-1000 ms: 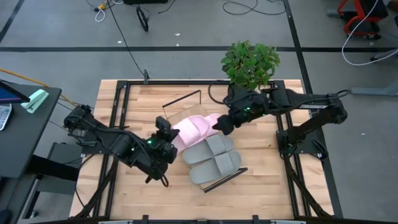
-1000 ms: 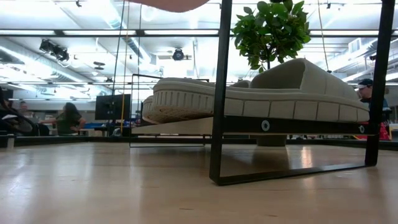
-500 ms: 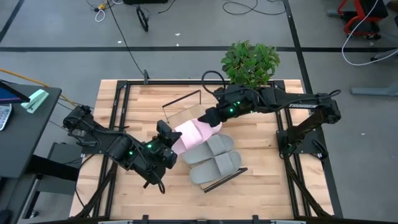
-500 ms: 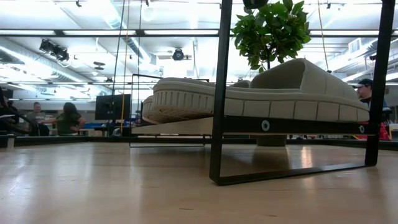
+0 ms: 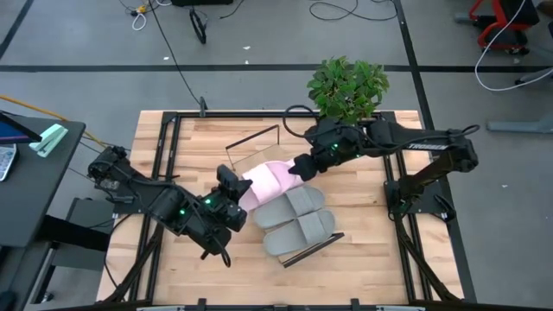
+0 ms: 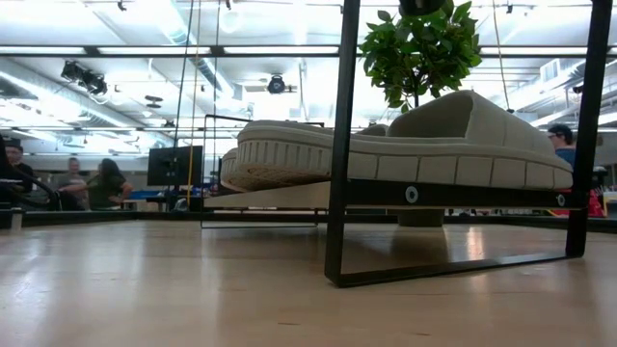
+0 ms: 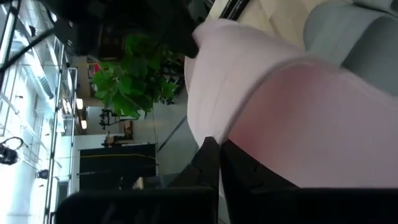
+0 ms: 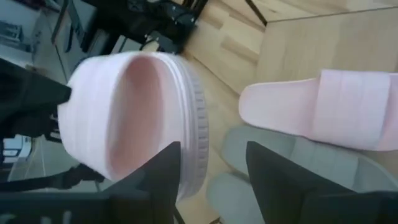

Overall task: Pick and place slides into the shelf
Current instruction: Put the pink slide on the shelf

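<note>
A light pink slide (image 8: 134,118) hangs in the air over the shelf (image 5: 253,152), with my left gripper (image 7: 214,158) shut on it from the table's left. My right gripper (image 8: 213,148) stands open at the slide's other end, its fingers either side of the ridged sole rim (image 8: 198,146); whether a finger touches the rim, I cannot tell. A second pink slide (image 8: 336,112) lies flat on the shelf board. Beside it two grey slides (image 5: 291,207) (image 5: 300,233) rest on their soles. My left gripper pinches a thin edge of the pink slide (image 7: 208,134) between its two shut fingers, coming from the table's left and slanting slightly down. The slide hangs roughly level, sole down, lifted clear of the shelf, its open end turned toward my right gripper. Which edge it is, I cannot tell.
A potted plant (image 5: 347,86) stands at the table's far edge behind my right arm. The shelf has black wire frames at both ends (image 6: 337,145) (image 5: 251,136). Bare wood lies toward the table's near edge. People sit in the room beyond.
The held pink slide has tipped a little: its lower edge, which showed at the top of the low view, has gone up out of that view. My right gripper has stayed close to the slide's free end.
</note>
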Controlling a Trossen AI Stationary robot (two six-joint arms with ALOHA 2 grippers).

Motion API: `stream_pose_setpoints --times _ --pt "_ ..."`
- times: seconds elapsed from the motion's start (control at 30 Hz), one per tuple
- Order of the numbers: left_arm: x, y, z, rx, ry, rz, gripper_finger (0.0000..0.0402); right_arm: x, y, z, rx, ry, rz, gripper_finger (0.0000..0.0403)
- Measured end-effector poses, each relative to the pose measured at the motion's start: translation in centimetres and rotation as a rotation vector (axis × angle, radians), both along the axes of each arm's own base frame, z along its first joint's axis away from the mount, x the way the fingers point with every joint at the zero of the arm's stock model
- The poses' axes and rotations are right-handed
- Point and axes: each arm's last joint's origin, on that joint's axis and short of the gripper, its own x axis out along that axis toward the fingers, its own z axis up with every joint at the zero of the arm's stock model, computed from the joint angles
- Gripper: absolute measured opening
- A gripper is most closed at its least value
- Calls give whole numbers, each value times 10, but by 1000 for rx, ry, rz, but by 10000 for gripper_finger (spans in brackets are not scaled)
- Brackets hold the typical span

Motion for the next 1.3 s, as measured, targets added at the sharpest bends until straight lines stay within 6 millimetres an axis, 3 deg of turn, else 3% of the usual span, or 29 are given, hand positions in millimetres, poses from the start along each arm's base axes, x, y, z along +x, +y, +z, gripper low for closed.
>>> stream_pose_setpoints --times 0.27,0.6,0.97,1.3 --pt "-1 1 -1 -2 5 7 6 0 1 6 11 -53 -12 205" --pt "2 7 0 13 -11 45 4 2 2 5 19 -51 -13 163" --pt "5 12 0 14 -19 70 5 6 4 5 8 -70 -6 154" --pt "5 12 1 5 -32 69 8 6 2 5 -41 -83 -19 75"
